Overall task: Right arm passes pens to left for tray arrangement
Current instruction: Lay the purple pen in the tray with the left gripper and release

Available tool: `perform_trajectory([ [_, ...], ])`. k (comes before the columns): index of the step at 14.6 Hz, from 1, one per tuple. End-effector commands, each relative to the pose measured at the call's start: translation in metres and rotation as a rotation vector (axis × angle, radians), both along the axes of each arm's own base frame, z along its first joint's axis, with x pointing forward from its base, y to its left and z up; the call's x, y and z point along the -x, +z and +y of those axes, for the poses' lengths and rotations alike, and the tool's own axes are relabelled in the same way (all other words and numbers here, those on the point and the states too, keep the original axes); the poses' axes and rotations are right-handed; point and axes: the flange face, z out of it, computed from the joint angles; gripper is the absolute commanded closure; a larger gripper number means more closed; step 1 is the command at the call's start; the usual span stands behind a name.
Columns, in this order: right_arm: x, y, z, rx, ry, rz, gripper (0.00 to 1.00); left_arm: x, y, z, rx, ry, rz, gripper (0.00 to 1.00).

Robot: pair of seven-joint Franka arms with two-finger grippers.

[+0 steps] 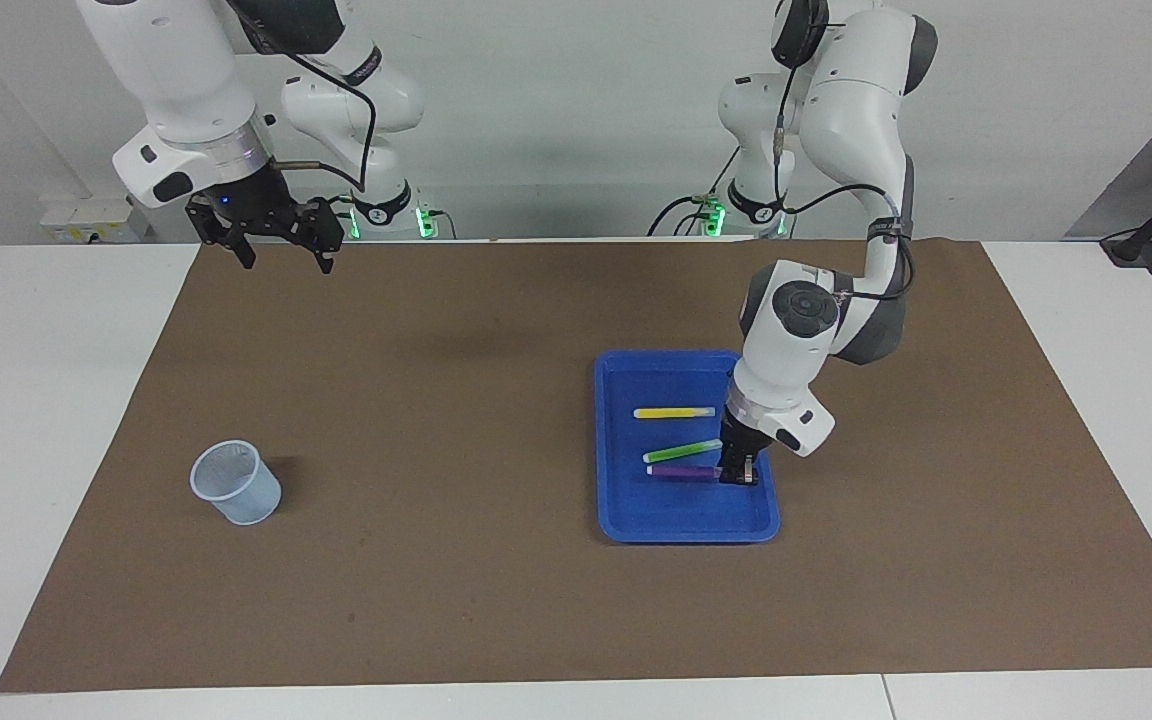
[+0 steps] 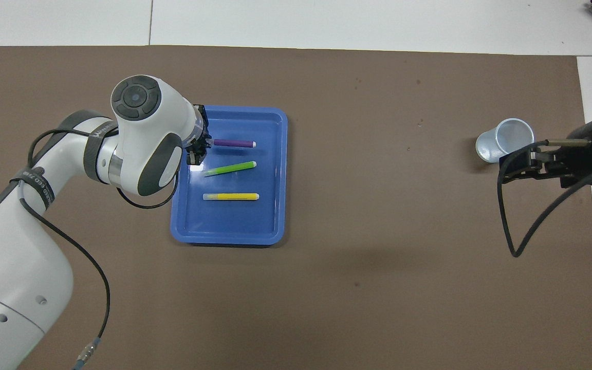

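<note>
I've got the left gripper [image 1: 739,478] clamped on one end of the purple marker pen [image 1: 684,470], low inside the flat royal-blue plastic tray [image 1: 686,525]. The purple pen is farthest from the robots, the green marker pen [image 1: 683,451] is just beside it, and the yellow marker pen [image 1: 674,412] is nearest the robots. The right gripper [image 1: 283,248] has its fingers spread, holds nothing, and waits raised over the mat's edge at the right arm's end. A translucent bluish cup [image 1: 235,483] stands on the mat at that end.

Bright even overhead light; soft faint shadows on brown mat [image 1: 436,560]; sharp focus, small glare spot on the tray by the left gripper.
</note>
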Motion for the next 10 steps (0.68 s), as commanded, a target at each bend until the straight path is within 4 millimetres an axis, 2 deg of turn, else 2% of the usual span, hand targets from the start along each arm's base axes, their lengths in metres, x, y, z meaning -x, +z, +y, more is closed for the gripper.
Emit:
perform_trajectory([
  [1,0.002,0.000,-0.004,-0.016,0.025,0.014,0.00,0.000,-0.010,0.002,0.000,0.028,-0.010,0.97],
  [4,0.002,0.000,-0.006,-0.017,0.017,0.014,0.00,0.009,-0.024,-0.003,0.011,0.061,-0.021,0.97],
  [10,0.003,0.000,-0.003,-0.029,0.022,0.018,0.00,0.015,-0.030,-0.002,-0.007,0.053,-0.013,0.97],
])
